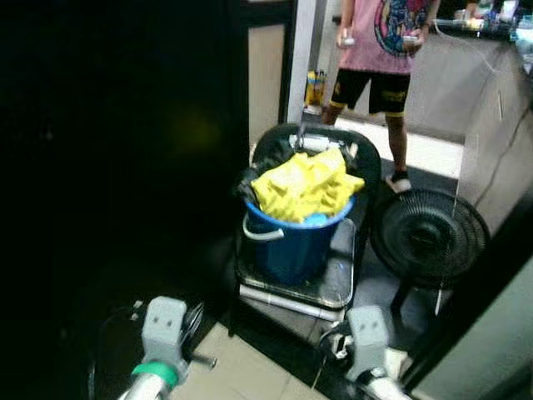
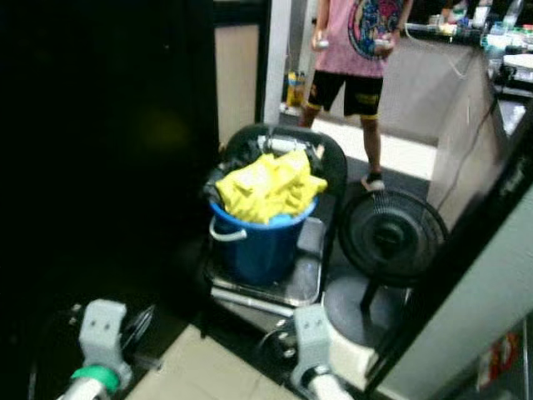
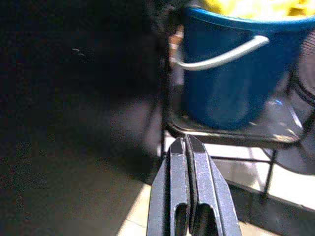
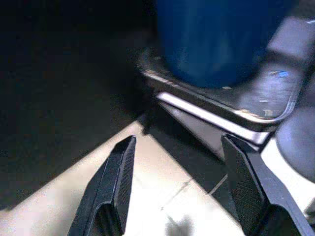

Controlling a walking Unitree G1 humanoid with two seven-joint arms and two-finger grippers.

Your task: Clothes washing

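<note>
Dim room with a pale tiled floor (image 1: 250,367) and a big dark area on my left. One blue bucket (image 1: 296,246) sits on the seat of one black chair (image 1: 333,283) straight ahead of me, and it's stuffed past the rim with yellow clothes (image 1: 304,187). It has one light grey handle (image 3: 221,56) hanging down its side. Just right of the chair stands one black floor fan (image 1: 429,233).

Further back one person (image 1: 379,50) in a pink shirt and black shorts stands beside a grey counter (image 1: 466,75), holding something in each hand.

My two arms sit low in the head views. My left pincer (image 3: 188,147) has its fingers pressed together, pointing at the chair's front edge; this view catches the chair legs. My right pincer (image 4: 179,147) is spread wide apart over the floor, with the seat edge and bucket bottom beyond.
</note>
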